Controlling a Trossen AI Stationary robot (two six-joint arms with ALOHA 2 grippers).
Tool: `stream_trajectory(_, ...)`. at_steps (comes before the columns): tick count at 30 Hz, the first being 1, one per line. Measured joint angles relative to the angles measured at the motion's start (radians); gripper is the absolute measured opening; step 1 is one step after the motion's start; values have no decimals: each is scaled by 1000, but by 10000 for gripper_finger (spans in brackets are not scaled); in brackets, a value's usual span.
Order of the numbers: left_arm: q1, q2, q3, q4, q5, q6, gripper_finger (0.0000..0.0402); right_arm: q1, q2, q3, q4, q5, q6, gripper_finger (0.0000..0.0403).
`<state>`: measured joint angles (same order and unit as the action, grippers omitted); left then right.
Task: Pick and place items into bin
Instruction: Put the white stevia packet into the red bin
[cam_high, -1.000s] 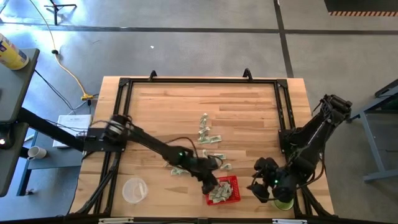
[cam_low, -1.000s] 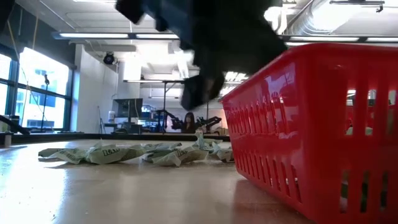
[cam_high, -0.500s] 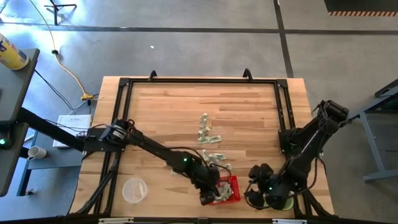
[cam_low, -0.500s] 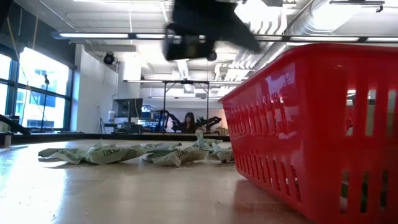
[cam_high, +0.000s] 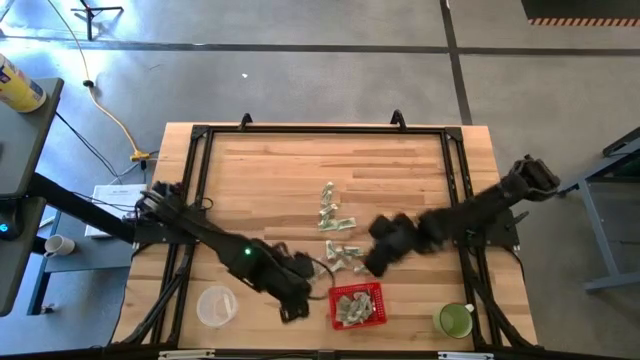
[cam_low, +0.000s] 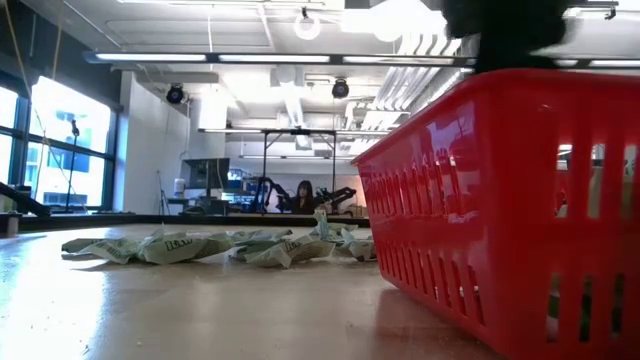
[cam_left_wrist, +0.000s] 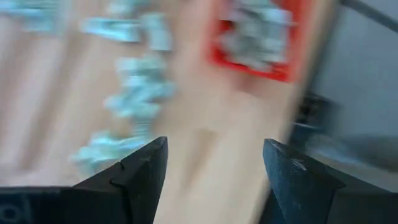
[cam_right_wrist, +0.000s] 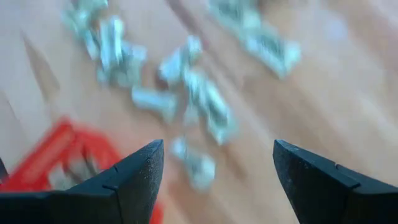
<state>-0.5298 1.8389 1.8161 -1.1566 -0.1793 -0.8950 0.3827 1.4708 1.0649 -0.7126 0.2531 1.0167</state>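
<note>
The red basket (cam_high: 380, 305) stands near the table's near edge with several pale green-and-white wrapped pieces (cam_high: 352, 311) inside. More pieces (cam_high: 345, 253) lie scattered on the wood just beyond it, in a trail toward the table's middle (cam_high: 328, 205); the low view shows them (cam_low: 180, 245) lying flat. My left gripper (cam_high: 288, 305) is open beside the basket's left side, with nothing between its fingers (cam_left_wrist: 214, 180). My right gripper (cam_high: 375, 258) is open above the scattered pieces (cam_right_wrist: 199, 106) and holds nothing.
A clear round container (cam_high: 215, 305) sits at the near left. A green cup (cam_high: 455, 320) stands at the near right. A black frame rail (cam_high: 320, 130) runs around the tabletop. The farthest strip of the wood is bare.
My left gripper has gone up from over the basket to just beside its left side, and has opened. My right gripper has swung from beside the green cup toward the far left, and now hangs over the scattered pieces.
</note>
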Motion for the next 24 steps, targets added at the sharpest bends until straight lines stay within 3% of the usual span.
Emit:
stream_trajectory(3,10,-89,-103,-38,-73,-54,296,-147,6,0,115,-76,-210,291)
stream_trajectory(6,26,-196,-249,0,-67,-87,293,-251,20,0,140,-121,-414,291)
stream_trajectory(15,38,-576,-760,370,-132,-211,277,-304,146,0,160,-136,-963,291)
stream_trajectory(20,97,-783,-1015,640,-124,-236,268,-336,271,0,223,-250,-996,291)
stream_trajectory(24,136,-878,-1119,716,-120,-235,260,-367,336,-1,256,-264,-997,291)
